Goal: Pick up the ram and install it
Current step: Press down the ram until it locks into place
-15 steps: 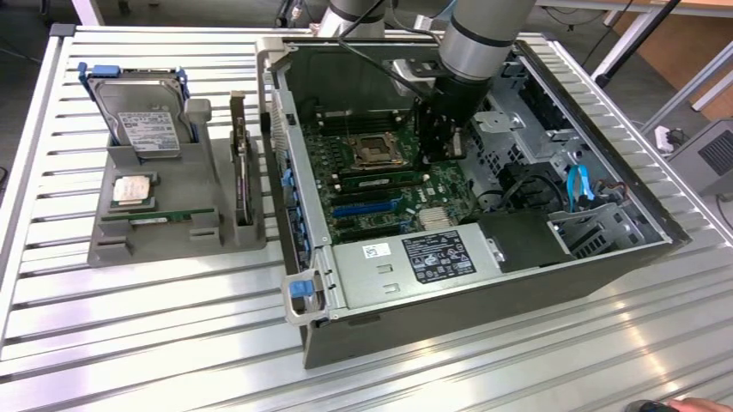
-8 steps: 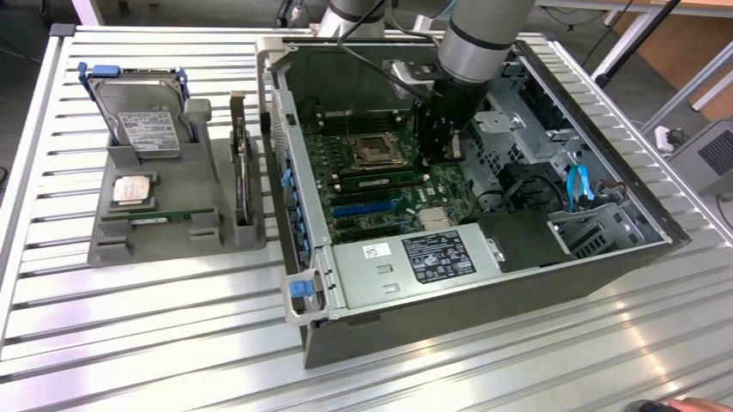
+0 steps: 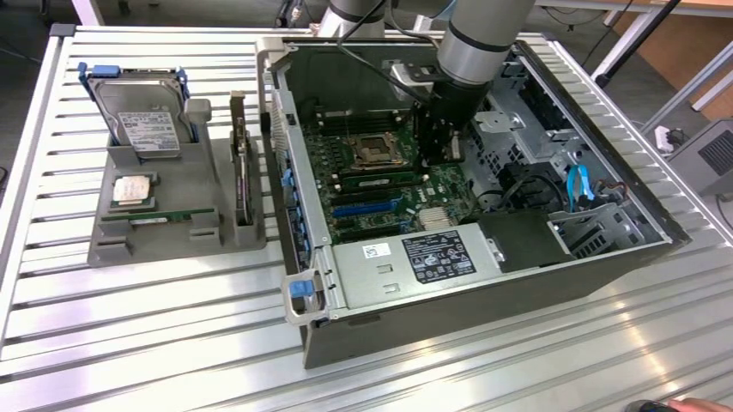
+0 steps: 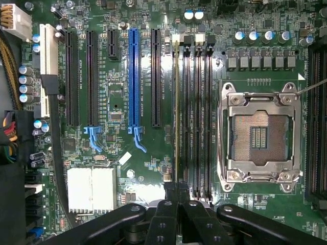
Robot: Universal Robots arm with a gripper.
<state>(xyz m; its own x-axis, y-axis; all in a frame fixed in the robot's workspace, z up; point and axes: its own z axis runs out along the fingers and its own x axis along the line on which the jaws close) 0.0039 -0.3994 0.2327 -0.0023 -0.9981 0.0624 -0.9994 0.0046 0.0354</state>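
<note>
Green and thin, the ram (image 4: 177,112), a long narrow circuit-board stick, stands on edge in a black memory slot of the green motherboard (image 4: 117,92). It sits inside the open dark-grey metal computer case (image 3: 458,292). Its long axis runs along the bank of memory slots, parallel to the blue expansion slot (image 4: 134,76). Of that bank, it fills the slot farthest from the silver-framed square processor socket (image 4: 258,138).

In the exterior view the ram (image 3: 376,182) lies lengthwise across the board, one end toward that view's left, the other toward its right. The black gripper (image 3: 435,159) hangs over the right-hand end. Its fingers (image 4: 171,209) are pressed together at that end of the stick; whether they touch it cannot be told.

The case rests on the ribbed aluminium worktop (image 3: 172,326).
</note>
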